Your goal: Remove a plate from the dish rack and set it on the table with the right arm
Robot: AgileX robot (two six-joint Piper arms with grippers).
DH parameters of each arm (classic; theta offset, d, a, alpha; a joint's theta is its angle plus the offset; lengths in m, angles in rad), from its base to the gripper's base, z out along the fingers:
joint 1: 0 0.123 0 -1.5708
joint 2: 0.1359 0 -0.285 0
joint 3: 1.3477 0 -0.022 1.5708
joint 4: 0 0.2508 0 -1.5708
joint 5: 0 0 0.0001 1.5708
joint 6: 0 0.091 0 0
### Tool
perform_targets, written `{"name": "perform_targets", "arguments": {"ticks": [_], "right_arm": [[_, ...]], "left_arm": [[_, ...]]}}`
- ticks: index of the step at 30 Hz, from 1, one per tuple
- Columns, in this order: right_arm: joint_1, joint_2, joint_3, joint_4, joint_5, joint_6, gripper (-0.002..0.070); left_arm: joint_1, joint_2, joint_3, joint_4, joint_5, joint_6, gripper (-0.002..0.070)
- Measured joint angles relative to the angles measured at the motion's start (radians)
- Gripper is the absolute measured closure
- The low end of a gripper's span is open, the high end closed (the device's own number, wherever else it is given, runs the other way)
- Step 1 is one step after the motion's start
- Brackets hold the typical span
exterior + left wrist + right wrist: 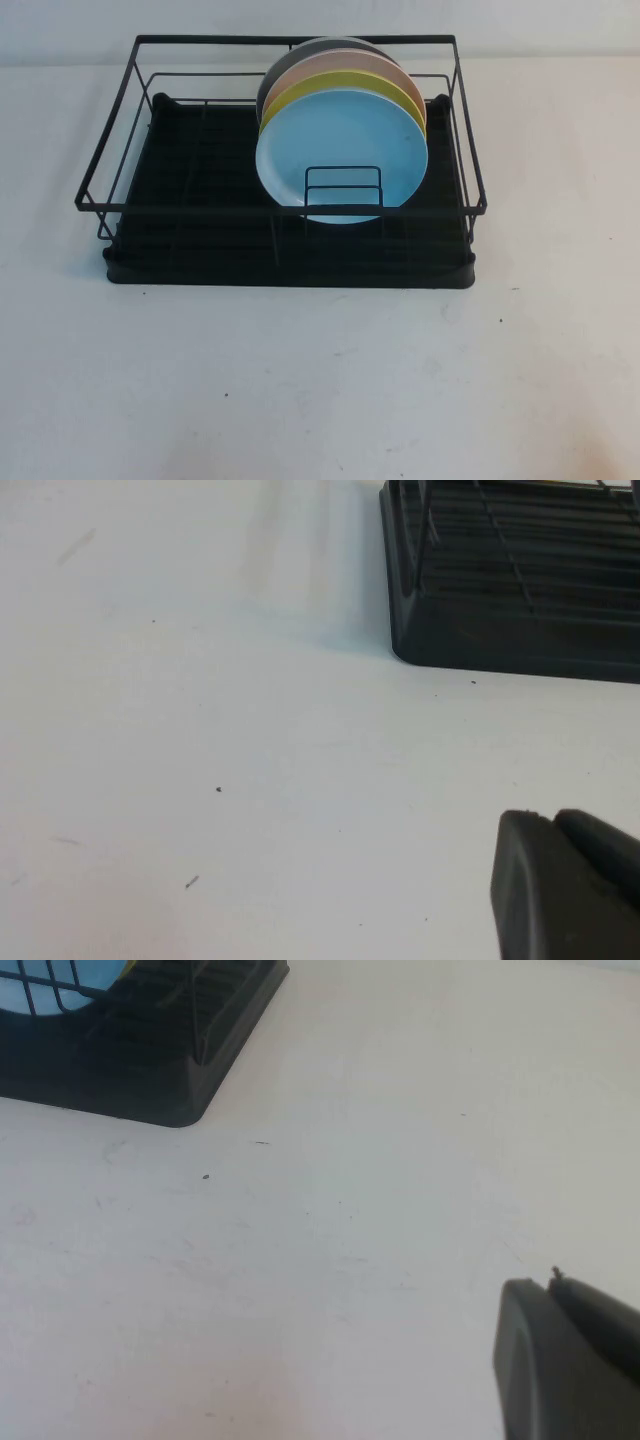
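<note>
The light blue plate point(341, 153) stands on edge at the front of a row of plates in the black wire dish rack point(190, 210), right of the rack's middle. A sliver of it shows in the right wrist view point(40, 985). Neither arm shows in the high view. My right gripper point(548, 1282) is shut and empty, low over the white table point(380, 1160), off the rack's corner point(180, 1080). My left gripper point(550, 818) is shut and empty over the table, off the rack's other front corner point(480, 640).
Behind the blue plate stand a yellow plate point(330, 90), a pink plate point(330, 68) and a dark grey plate point(290, 58). A small wire divider point(342, 190) crosses the blue plate's front. The speckled table point(320, 380) stretches in front of the rack.
</note>
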Motion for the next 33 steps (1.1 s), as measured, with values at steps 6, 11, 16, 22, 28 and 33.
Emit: {"name": "perform_targets", "arguments": {"ticks": [6, 11, 16, 22, 28, 33], "right_arm": [[0.000, 0.000, 0.000, 0.000, 0.000, 0.000, 0.0694], [0.000, 0.000, 0.000, 0.000, 0.000, 0.000, 0.0694], [0.000, 0.000, 0.000, 0.000, 0.000, 0.000, 0.0694], [0.000, 0.000, 0.000, 0.000, 0.000, 0.000, 0.0694], [0.000, 0.000, 0.000, 0.010, 0.000, 0.000, 0.0694], [0.000, 0.000, 0.000, 0.088, 0.000, 0.000, 0.0694]], "left_arm": [[0.000, 0.000, 0.000, 0.000, 0.000, 0.000, 0.0680], [0.000, 0.000, 0.000, 0.000, 0.000, 0.000, 0.0680], [0.000, 0.000, 0.000, 0.000, 0.000, 0.000, 0.0680], [0.000, 0.000, 0.000, 0.000, 0.000, 0.000, 0.0680], [0.000, 0.000, 0.000, 0.000, 0.000, 0.000, 0.0680], [0.000, 0.000, 0.000, 0.000, 0.000, 0.000, 0.0680]]}}
